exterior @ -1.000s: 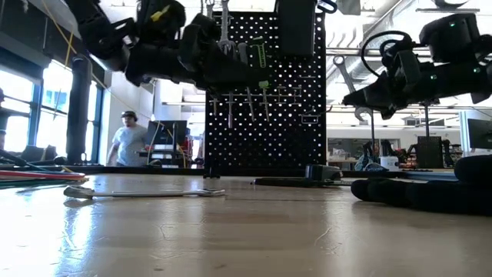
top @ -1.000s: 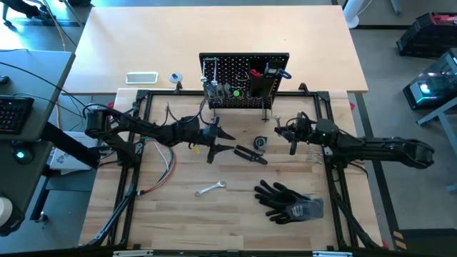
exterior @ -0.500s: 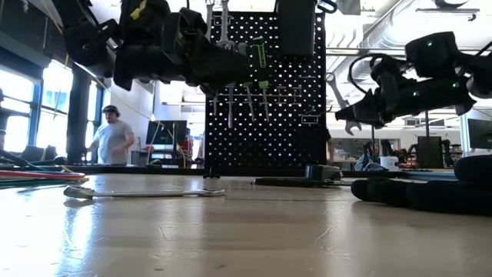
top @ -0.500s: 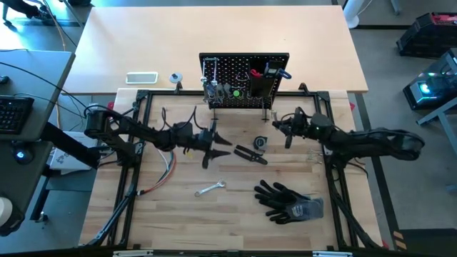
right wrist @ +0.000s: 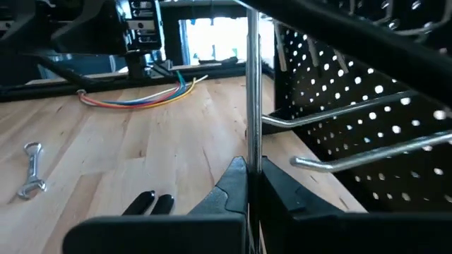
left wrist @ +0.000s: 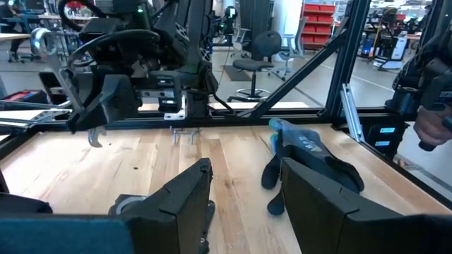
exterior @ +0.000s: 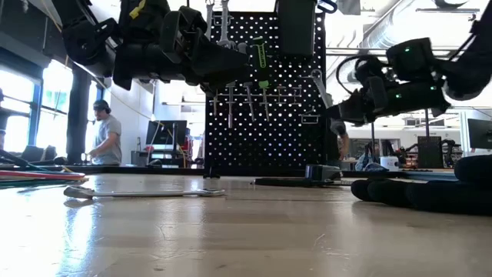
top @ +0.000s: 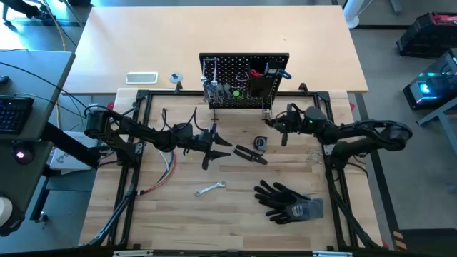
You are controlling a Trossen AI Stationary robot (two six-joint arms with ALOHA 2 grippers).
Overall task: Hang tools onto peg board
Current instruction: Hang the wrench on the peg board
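While the pale wooden counter (top: 178,214) carries everything, you have the black perforated peg board (top: 243,71) standing upright at its far side, with drivers and wrenches already hanging on its front. Your left gripper (top: 211,147) hovers over the middle of the counter, its fingers (left wrist: 180,201) parted and empty. Your right gripper (top: 277,126) sits just beside the board's right front corner, its fingers closed on a slim silver wrench (right wrist: 254,85) held near the wire hooks. Black pliers (top: 250,153), a small silver wrench (top: 211,188) and black gloves (top: 289,200) lie on the counter.
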